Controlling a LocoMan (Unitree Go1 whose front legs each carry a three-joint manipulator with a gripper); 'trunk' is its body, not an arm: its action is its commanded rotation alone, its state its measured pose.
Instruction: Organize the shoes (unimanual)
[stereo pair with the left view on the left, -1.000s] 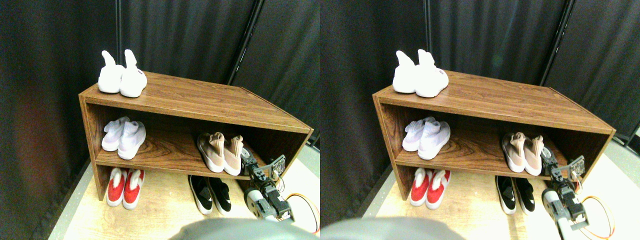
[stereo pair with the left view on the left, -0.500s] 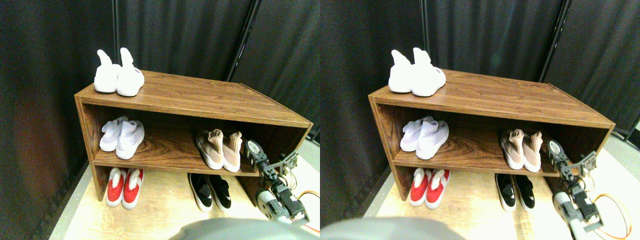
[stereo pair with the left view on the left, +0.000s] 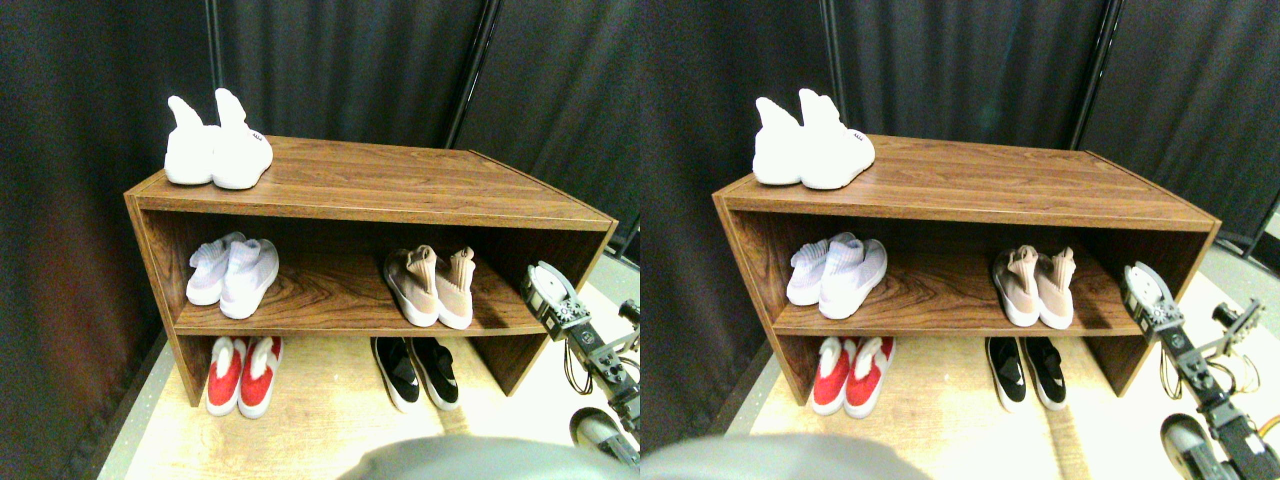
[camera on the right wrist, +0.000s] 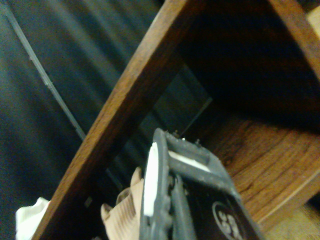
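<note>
Since every pair already sits side by side, progress: the tidying looks close to finished, as a judgement from how things lie.
Shelf unit: a wooden rack with a top board, a middle shelf and an open space at floor level; its right side panel slants down just beside the tool.
Floor: pale wood, open in front of the rack and to its right, where the arm has room to swing.
White pair: on the top board, left end; the rest of that board is bare.
Pale pair: middle shelf, left.
Tan shoes: middle shelf, right part, together, toes toward the front edge; a strip of shelf lies free between them and the side panel.
Black shoes: on the floor under the shelf, together, below the tan ones.
Red pair: on the floor, left.
Tool: outside the rack's right end, apart from every shoe, carrying nothing; whether it is released or clenched I cannot tell.
Left to do: perhaps only small straightening.
</note>
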